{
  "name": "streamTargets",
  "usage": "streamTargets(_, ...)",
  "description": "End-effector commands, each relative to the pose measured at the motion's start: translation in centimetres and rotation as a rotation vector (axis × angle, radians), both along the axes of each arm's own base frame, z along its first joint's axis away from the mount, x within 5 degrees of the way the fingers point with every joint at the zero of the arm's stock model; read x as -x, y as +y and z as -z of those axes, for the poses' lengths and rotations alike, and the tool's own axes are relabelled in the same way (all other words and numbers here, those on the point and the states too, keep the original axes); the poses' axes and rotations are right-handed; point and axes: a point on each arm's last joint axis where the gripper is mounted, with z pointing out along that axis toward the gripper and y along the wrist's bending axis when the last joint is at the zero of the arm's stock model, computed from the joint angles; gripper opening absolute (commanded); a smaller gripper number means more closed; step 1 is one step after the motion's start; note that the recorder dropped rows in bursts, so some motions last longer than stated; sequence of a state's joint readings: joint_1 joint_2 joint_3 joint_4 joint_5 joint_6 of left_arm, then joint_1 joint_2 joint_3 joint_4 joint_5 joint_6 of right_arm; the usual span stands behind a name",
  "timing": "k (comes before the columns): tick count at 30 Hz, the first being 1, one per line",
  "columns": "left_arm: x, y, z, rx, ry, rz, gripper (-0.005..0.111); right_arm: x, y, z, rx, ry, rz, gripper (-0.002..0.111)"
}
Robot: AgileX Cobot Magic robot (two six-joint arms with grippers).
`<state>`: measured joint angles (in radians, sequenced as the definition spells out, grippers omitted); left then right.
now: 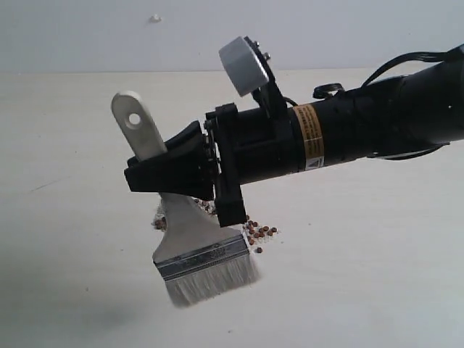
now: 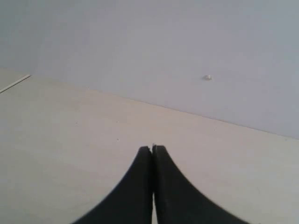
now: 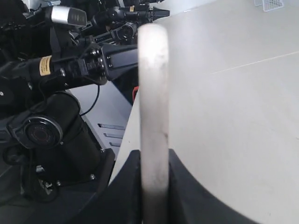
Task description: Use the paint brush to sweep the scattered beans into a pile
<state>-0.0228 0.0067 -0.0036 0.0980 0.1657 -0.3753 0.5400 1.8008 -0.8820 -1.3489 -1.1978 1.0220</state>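
- Right gripper [image 1: 148,172]: we logged it clamped on the paint brush [image 1: 194,233], jaws pinching the pale wooden handle about midway, with the holed end standing up above the fingers
- Left gripper [image 2: 152,150]: fingers pressed together on nothing, hanging over bare table; we could not find it in the exterior view
- Bristles [image 1: 212,281]: off-white, pointing down below the silver ferrule [image 1: 204,259] and blurred; a faint shadow off to one side suggested they were clear of the surface, though we could not confirm it
- Beans [image 1: 259,233]: a loose reddish-brown cluster on the table [image 1: 377,283], just behind the brush and under the gripper, with a few at the other side of the handle; some were hidden by the gripper and the brush
- Step in hand, as we judged it: placing the brush for another gathering stroke, the beans being mostly drawn in but ragged at the edges
- To do it well, we reckoned: set the bristles down outside the farthest stragglers, keep the brush face square to the cluster, press lightly, and draw slowly inward
- Risks noted: a fast or heavy stroke would flick round beans away, and the handle might pivot in the pinch
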Motion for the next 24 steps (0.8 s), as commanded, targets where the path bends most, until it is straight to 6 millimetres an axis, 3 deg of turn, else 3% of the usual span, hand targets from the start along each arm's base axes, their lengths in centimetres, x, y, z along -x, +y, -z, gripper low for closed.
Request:
streamTargets(1,0.0,0.0,0.1,0.002,-0.006,0.007,0.0,-0.5,0.1,1.6,-0.022,-0.033,0.011,0.0)
streamTargets(11,0.0,0.0,0.1,0.002,-0.006,0.007,0.0,-2.1,0.7,6.4,0.005,-0.021,0.053,0.0)
streamTargets(24,0.0,0.0,0.1,0.002,-0.006,0.007,0.0,-6.3,3.0,7.9,-0.029,-0.033,0.075,0.0)
